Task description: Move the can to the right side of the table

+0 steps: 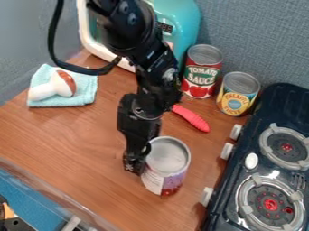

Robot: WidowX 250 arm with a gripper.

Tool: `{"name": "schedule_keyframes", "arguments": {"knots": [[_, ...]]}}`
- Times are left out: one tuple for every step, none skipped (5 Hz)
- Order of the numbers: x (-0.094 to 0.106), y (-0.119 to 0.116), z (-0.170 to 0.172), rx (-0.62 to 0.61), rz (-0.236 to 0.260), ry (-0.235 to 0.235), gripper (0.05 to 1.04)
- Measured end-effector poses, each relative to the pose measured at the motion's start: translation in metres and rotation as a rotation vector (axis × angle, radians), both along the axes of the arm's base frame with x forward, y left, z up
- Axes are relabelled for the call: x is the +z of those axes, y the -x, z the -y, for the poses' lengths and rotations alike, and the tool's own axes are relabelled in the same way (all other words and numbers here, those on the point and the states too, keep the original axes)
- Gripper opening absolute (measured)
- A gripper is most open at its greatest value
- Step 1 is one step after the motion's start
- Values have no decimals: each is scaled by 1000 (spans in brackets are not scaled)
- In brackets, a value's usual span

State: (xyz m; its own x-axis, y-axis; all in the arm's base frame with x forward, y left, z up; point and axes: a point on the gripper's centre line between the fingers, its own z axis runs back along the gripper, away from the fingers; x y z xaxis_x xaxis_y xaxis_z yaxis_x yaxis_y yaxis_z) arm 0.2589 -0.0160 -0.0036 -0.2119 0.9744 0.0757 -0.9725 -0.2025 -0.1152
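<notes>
Camera view: we see our arm (154,67) hanging down from the top edge, with our pincer (138,163) low over the wooden table (78,140), just at the left side of the can (166,167) as we look at it. The can stands upright, lid up, with a white and purple label, in the lower middle of the view, and the pincer's lower end overlaps its upper left edge. We cannot tell whether the pincer is spread, pressed together or pinching the can. To the right of the can, near it, we have the black stove (246,180) with its round burners. Behind the can, a red ribbed handle (192,118) lies on the table, and farther back stand a red-labelled can (200,74) and a yellow-labelled can (236,96), side by side near the grey partition (259,36). Left of them, behind our arm, is a teal and white appliance (184,18). Well apart on the left, a toy mushroom (54,86) lies on a folded light blue cloth (81,92)
</notes>
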Motion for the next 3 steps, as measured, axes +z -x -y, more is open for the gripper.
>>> {"name": "schedule_keyframes", "arguments": {"knots": [[7, 0, -5, -11, -1, -1, 999], [27, 1, -20, 33, 23, 11, 999], [53, -4, -32, 44, 70, 5, 999]]}}
